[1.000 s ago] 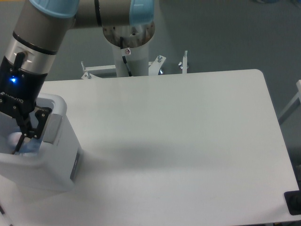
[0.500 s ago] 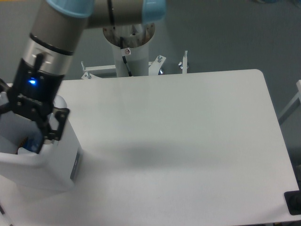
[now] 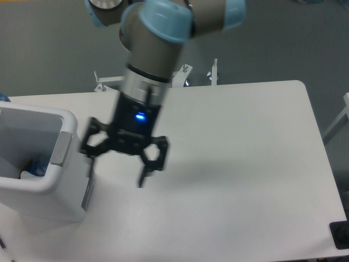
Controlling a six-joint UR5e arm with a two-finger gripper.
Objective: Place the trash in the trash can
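— Currently, where does the gripper stand?

— Over the white table, just right of the trash can, blurred. Its two fingers are spread wide apart with nothing between them.

— And the trash?

— Inside the can, low at its right front corner: a white wad and beside it a patch of pale blue, probably the bottle's cap. The bottle's body cannot be made out.

— The can itself?

— Upright at the table's left edge, with a grey panel on its side.

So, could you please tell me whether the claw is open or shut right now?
Open. The claw hangs over the white table beside the trash can, its fingers spread wide apart with nothing between them.
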